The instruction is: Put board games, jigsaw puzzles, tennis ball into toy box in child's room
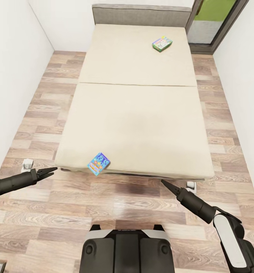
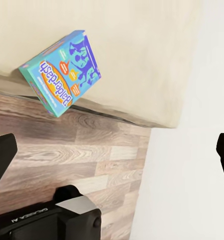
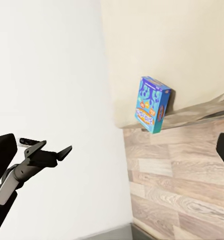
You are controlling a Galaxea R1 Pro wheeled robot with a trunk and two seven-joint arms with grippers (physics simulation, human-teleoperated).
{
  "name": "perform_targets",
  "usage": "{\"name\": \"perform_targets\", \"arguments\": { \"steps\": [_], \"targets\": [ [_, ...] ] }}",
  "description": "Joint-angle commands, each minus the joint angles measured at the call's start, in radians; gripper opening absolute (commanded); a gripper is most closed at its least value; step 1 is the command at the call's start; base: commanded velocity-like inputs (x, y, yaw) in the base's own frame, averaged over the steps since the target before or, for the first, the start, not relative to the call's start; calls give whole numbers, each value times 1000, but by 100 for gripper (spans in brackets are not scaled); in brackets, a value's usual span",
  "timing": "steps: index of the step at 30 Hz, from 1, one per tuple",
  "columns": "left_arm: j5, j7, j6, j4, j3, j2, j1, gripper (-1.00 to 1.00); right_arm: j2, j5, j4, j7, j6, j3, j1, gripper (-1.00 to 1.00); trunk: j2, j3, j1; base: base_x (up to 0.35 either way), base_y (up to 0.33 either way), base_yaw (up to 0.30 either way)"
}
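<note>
A blue board game (image 1: pixel 99 163) lies on the bed (image 1: pixel 138 125) at its near edge, slightly over the rim; it also shows in the left wrist view (image 2: pixel 61 72) and the right wrist view (image 3: pixel 153 103). A white-green board game (image 1: pixel 162 43) rests on the far mattress, toward the right. My left gripper (image 1: pixel 54 171) hovers open over the floor, left of the blue box and apart from it. My right gripper (image 1: pixel 163 182) hangs open to the box's right, just in front of the bed. Each wrist view has fingers (image 2: pixel 1 157) (image 3: pixel 1 155) spread to its edges, holding nothing.
White walls close in on both sides of the bed, leaving narrow strips of wood-plank floor (image 1: pixel 39 102). A grey headboard (image 1: pixel 142 15) and a tall window (image 1: pixel 214 19) stand at the back. White parts of my arms sit near the grippers. My base (image 1: pixel 127 246) is below.
</note>
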Motion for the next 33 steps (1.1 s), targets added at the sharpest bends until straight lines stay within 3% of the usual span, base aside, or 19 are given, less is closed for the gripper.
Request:
{"name": "perform_targets", "arguments": {
  "steps": [1, 33],
  "targets": [
    [2, -2, 7, 0, 0, 0, 0, 100, 0, -3, 0, 1, 6, -1, 0, 100, -1, 1, 1, 0, 0, 0],
    [2, -1, 7, 0, 1, 0, 0, 100, 0, -3, 1, -1, 6, -1, 0, 100, -1, 53, 1, 0, 0, 0]
  ]
}}
